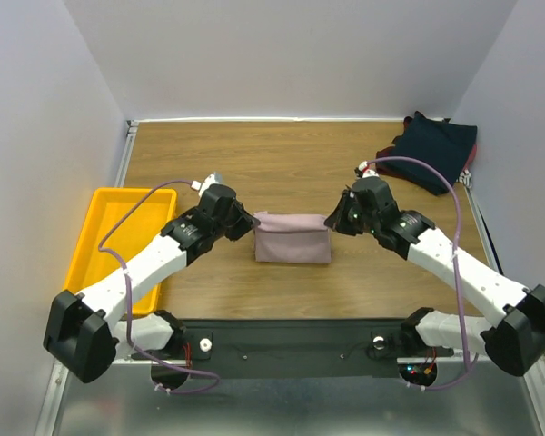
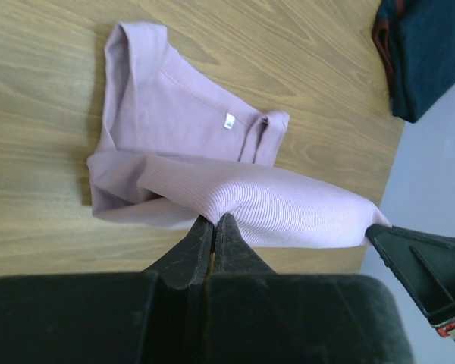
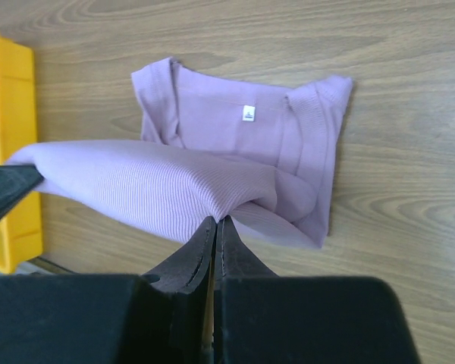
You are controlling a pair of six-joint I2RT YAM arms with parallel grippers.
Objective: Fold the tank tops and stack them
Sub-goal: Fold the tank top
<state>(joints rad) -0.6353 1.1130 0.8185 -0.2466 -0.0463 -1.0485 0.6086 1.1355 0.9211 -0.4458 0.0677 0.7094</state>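
The navy tank tops (image 2: pixel 428 53) run off the left-wrist view's edge.

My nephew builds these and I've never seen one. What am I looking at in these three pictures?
Two robot arms are bolted at the near edge of a wooden table. The wide picture looks down from above and behind them; the other two come from wrist cameras, so the dark shape at the bottom is that arm's own pinching tool. The left tool and right tool are each shut on an edge of a dusty pink ribbed tank top, holding one layer raised. A pile of dark navy tops lies at the far right corner; a yellow plastic tray sits at the left.
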